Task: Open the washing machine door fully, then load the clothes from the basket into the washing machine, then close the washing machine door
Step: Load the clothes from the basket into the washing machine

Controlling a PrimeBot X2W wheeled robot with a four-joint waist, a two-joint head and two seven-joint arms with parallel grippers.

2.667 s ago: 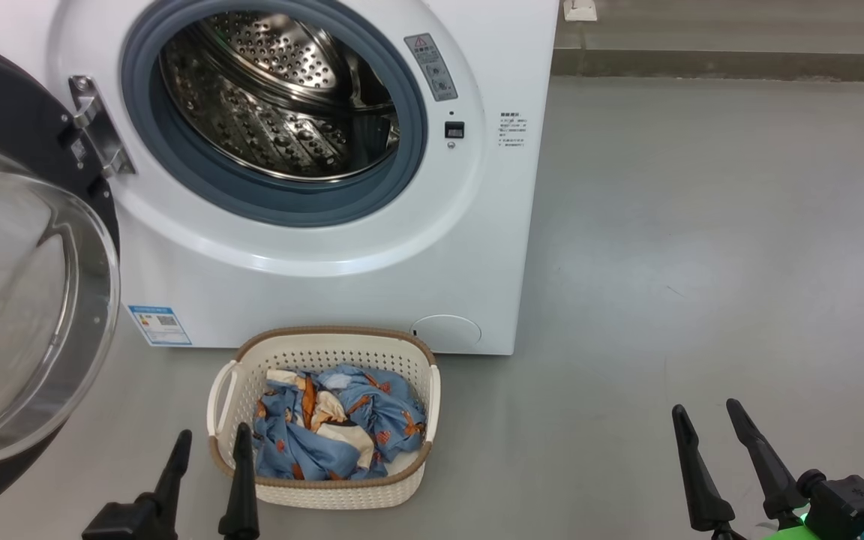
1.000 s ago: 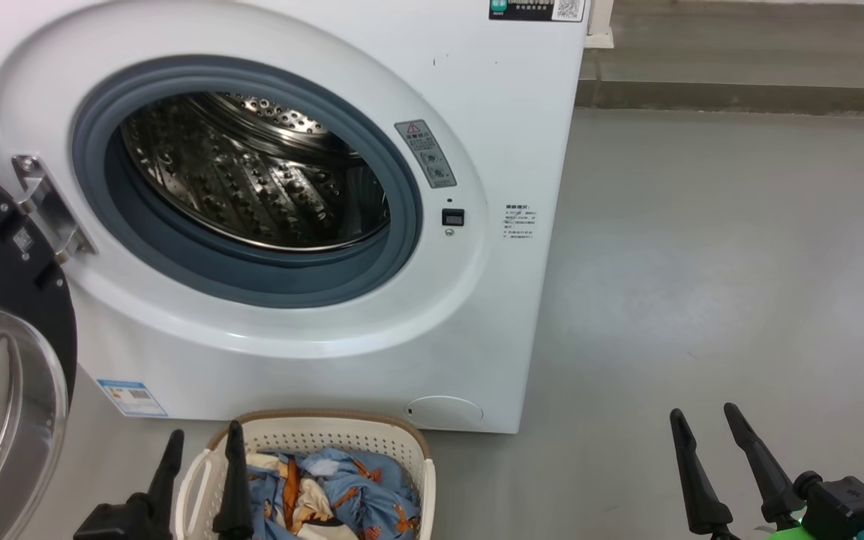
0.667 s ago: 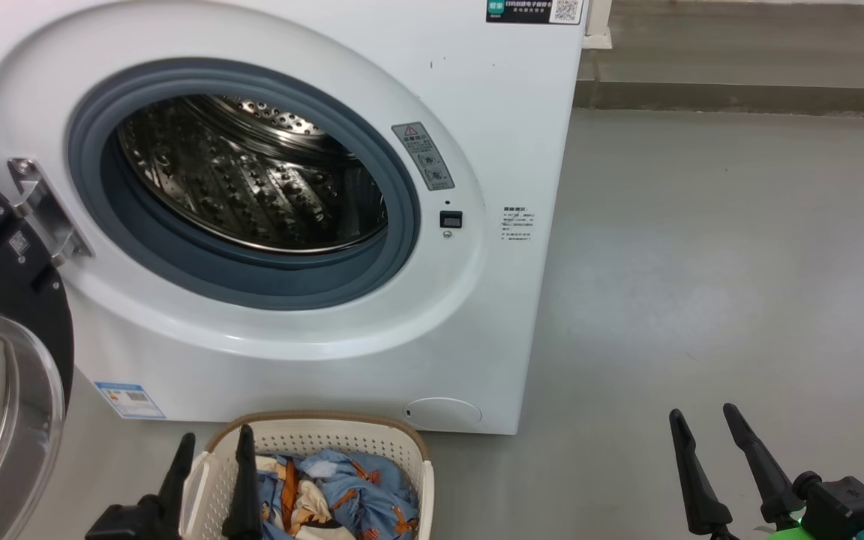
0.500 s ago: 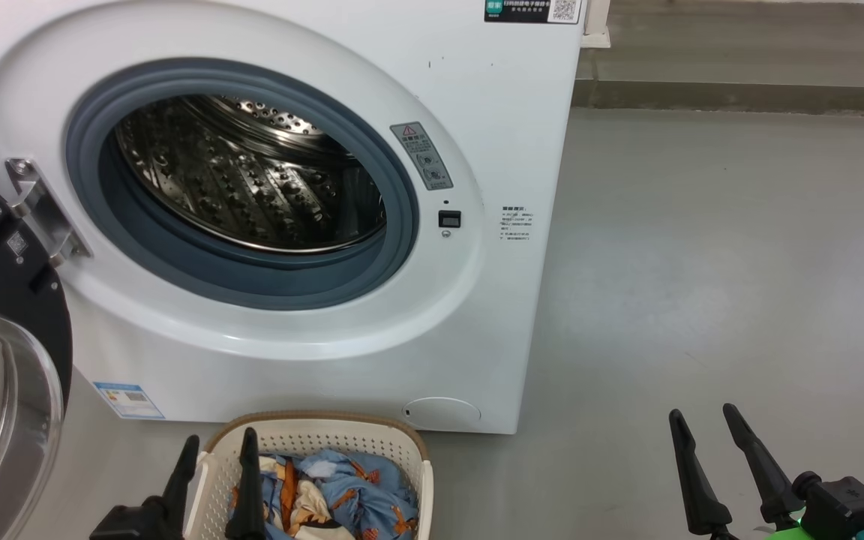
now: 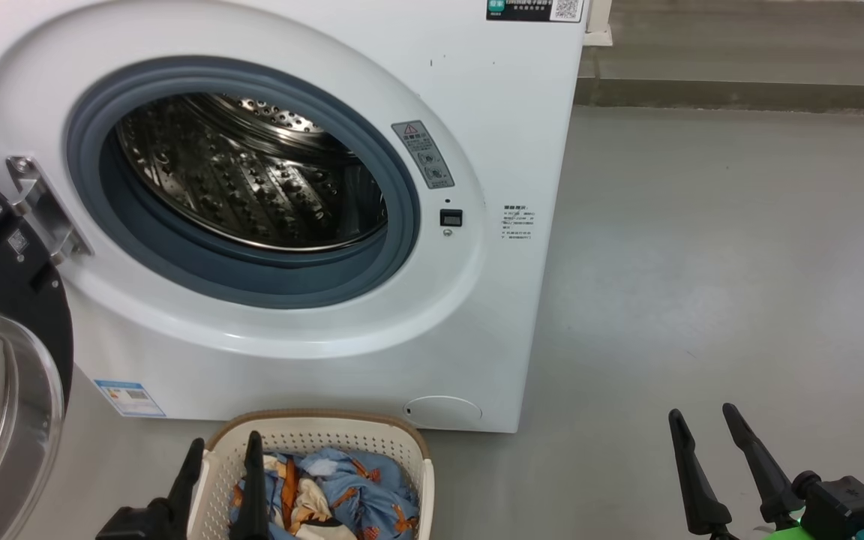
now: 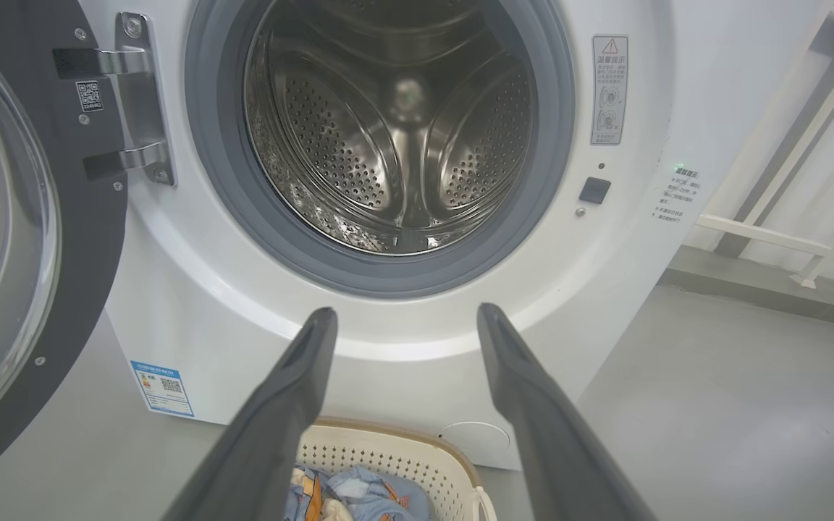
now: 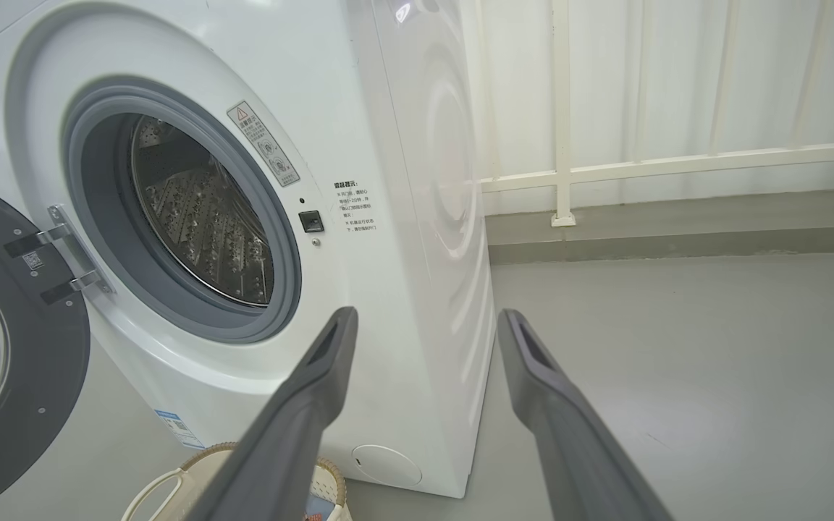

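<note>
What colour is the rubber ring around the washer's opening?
Grey-blue. The rubber gasket of the washing machine shows best in the left wrist view.

Soft, even light; my head view is slightly blurry. Pink flare tints my head view's top-left corner, glare streaks the washing machine (image 7: pixel 453 174), and my wrist views bend straight edges.

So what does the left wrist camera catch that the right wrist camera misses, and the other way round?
Left wrist camera: a straight look into the washing machine, right to the steel drum's back wall and its three ribs, past the open left gripper.
Right wrist camera: a slanted look from the other side, past the open right gripper, taking in the machine's white side panel.
Both: the washing machine door swung open, the grey gasket, the basket and a white railing.
</note>
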